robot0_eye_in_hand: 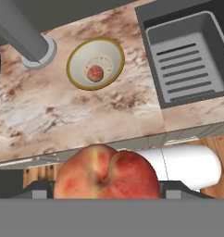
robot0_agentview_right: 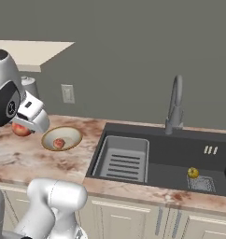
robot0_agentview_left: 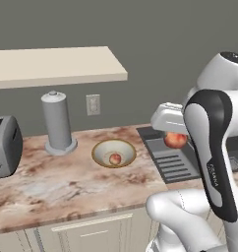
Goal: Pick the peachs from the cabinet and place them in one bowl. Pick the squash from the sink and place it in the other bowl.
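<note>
My gripper [robot0_agentview_left: 174, 135] is shut on a red-orange peach [robot0_agentview_left: 176, 141] and holds it in the air over the counter's right end, by the sink's rack. From the hand, that peach [robot0_eye_in_hand: 107, 173] sits large between the fingertips [robot0_eye_in_hand: 39, 190]. The second peach [robot0_agentview_left: 115, 158] lies in the cream bowl [robot0_agentview_left: 98, 147] with a golden-brown rim, left of and below the gripper. The beige cabinet [robot0_agentview_left: 57, 66] slab hangs on the wall above. A small yellow squash [robot0_agentview_right: 193, 172] rests on the floor of the dark sink [robot0_agentview_right: 171, 149]. The other bowl is out of view.
A grey toaster [robot0_agentview_left: 3, 145] stands at the counter's far left. A tall grey cylinder [robot0_agentview_left: 57, 123] on a round base is left of the bowl. A wall outlet [robot0_agentview_left: 93, 104] is above. The curved faucet [robot0_agentview_right: 174, 105] rises behind the sink, with a slotted rack [robot0_agentview_right: 123, 158] on its left.
</note>
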Controlling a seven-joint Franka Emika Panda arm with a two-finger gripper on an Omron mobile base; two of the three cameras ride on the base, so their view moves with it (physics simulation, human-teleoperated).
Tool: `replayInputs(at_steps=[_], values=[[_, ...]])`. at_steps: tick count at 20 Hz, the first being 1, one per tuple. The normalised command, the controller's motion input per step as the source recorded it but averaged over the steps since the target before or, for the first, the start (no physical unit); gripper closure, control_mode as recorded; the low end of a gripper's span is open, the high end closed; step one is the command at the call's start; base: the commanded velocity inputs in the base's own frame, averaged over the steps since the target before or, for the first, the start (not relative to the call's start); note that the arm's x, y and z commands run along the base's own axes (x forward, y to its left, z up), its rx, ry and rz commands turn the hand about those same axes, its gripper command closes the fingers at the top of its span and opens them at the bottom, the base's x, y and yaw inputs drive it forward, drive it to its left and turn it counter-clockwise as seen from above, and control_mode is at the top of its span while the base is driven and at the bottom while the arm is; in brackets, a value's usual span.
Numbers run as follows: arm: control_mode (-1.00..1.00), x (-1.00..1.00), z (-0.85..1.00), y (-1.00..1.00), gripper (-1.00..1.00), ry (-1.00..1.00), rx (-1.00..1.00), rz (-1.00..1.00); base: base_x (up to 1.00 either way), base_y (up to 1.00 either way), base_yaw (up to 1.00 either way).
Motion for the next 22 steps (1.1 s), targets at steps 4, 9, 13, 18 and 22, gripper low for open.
replayInputs(at_steps=[4,9,13,18,22], values=[[-1.0,0.0,0.0,0.0,1.0,0.0,0.0,0.0,0.0,0.0,0.0],[-1.0,0.0,-0.09,-0.02,1.0,0.0,0.02,0.0,0.0,0.0,0.0],[-1.0,0.03,-0.34,-0.02,1.0,-0.06,0.01,0.0,0.0,0.0,0.0],[-1.0,0.11,-0.48,-0.07,1.0,-0.05,0.04,0.0,0.0,0.0,0.0],[-1.0,0.15,-0.64,-0.04,1.0,-0.12,0.0,0.0,0.0,0.0,0.0]])
